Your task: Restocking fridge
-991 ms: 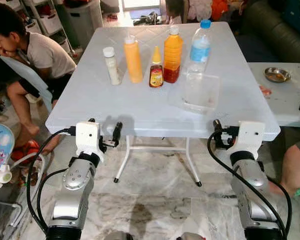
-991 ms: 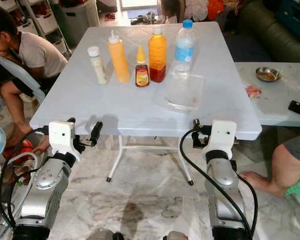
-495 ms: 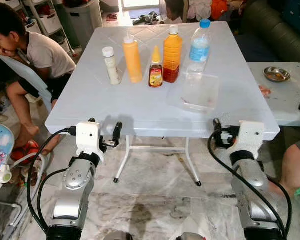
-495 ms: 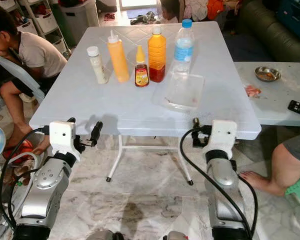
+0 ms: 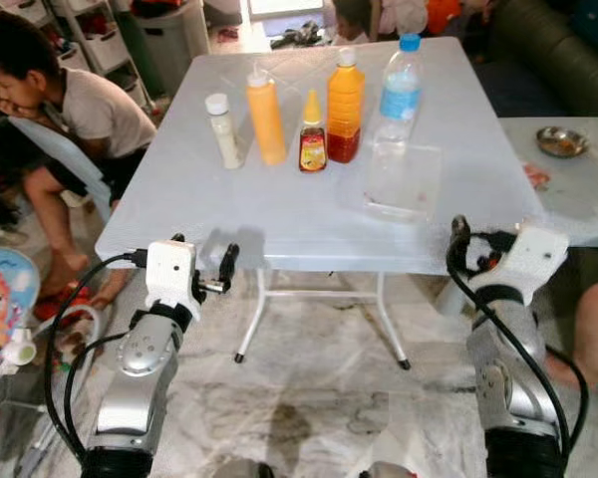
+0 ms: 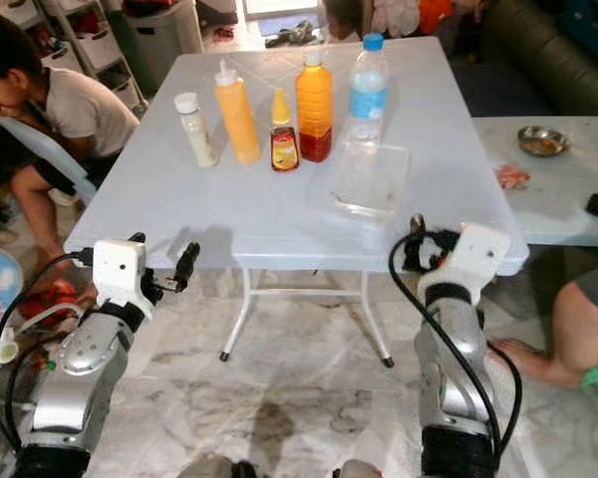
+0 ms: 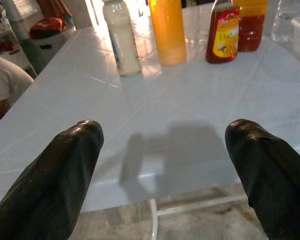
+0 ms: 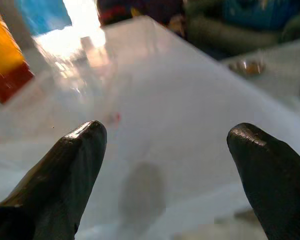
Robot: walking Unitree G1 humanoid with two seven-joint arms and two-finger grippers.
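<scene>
1. A small white-capped bottle [image 5: 222, 130] of pale contents stood upright, leftmost in the row.
2. Beside it stood a tall orange squeeze bottle [image 5: 266, 118].
3. Next stood a short honey bottle [image 5: 312, 146] with a yellow nozzle.
4. An orange-and-red juice bottle [image 5: 345, 107] followed.
5. A blue-capped water bottle [image 5: 399, 91] stood rightmost.
6. A clear shallow container [image 5: 401, 181] lay nearer the table's front edge.

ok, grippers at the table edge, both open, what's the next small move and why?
Probably reach the right gripper forward toward the clear plastic container: it lies nearest that open, empty gripper, while the bottles stand farther back. The left gripper is also open at the white table edge.
</scene>
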